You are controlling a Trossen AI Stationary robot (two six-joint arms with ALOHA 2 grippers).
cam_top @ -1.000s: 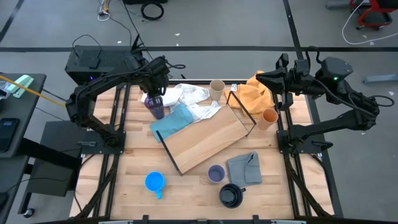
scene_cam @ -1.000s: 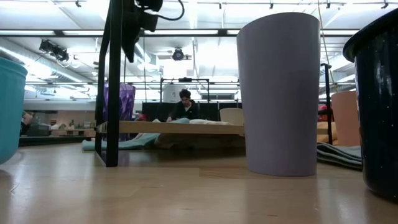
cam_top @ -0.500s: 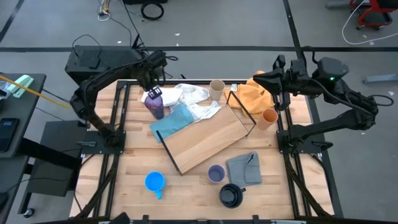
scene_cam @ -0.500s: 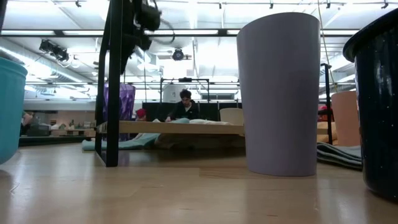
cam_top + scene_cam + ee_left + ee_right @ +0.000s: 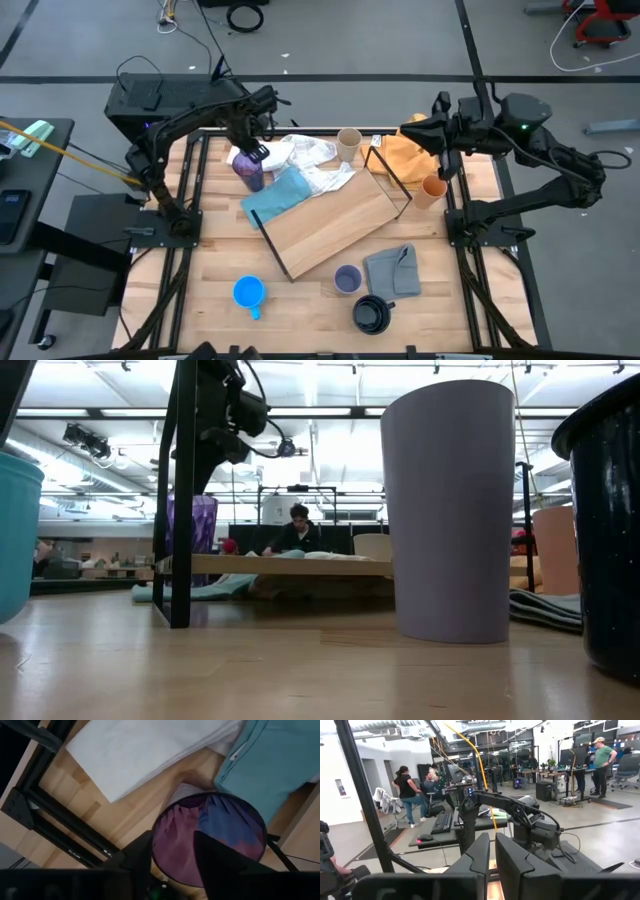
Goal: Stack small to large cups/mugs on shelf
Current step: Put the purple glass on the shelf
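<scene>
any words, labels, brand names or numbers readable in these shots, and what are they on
None can be read in any view.
The purple tumbler, lavender cup, blue mug, black mug and wooden shelf: no print shows.
A small sign on the white wall in the right wrist view: too small to read.

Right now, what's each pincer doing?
Left pincer: open, above the purple tumbler, holding nothing.
Right pincer: shut, empty, raised off the table.
</scene>
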